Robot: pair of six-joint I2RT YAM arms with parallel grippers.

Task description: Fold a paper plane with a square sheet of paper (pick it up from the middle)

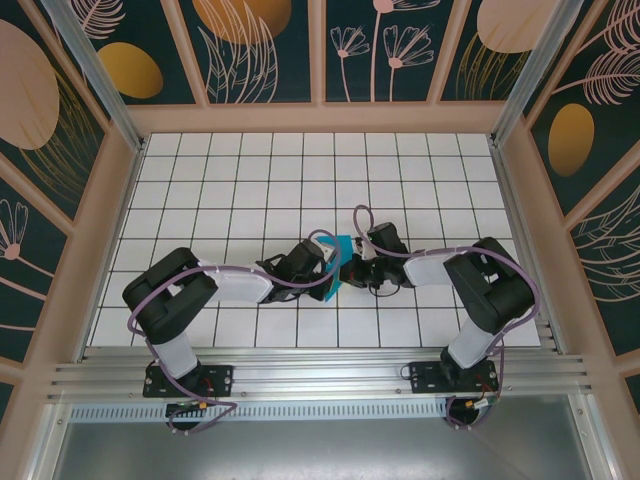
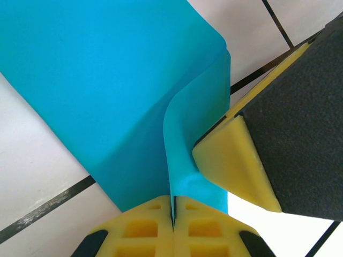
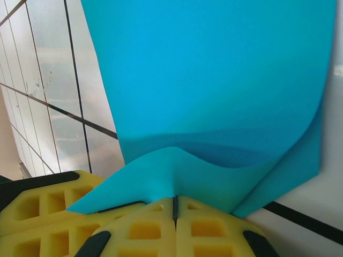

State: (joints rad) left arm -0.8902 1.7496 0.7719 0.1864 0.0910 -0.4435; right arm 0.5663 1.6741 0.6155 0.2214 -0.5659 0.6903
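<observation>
The teal-blue sheet of paper (image 1: 346, 258) lies between the two arms at the middle of the tiled table, bent and partly doubled over. My left gripper (image 1: 328, 272) is shut on its lower edge. In the left wrist view the paper (image 2: 107, 80) curls up from the pinched jaws of the left gripper (image 2: 173, 214), and a yellow finger of the right gripper (image 2: 236, 160) presses beside it. My right gripper (image 1: 360, 270) is shut on the same edge. In the right wrist view the right gripper (image 3: 174, 206) clamps a rippled fold of the paper (image 3: 214, 80).
White tiled table (image 1: 250, 180) with dark grout lines, walled by peach-framed patterned panels (image 1: 260, 50) at the back and sides. The arm bases (image 1: 190, 380) sit on the rail at the near edge. The left gripper's yellow fingers (image 3: 43, 206) lie close beside the right gripper.
</observation>
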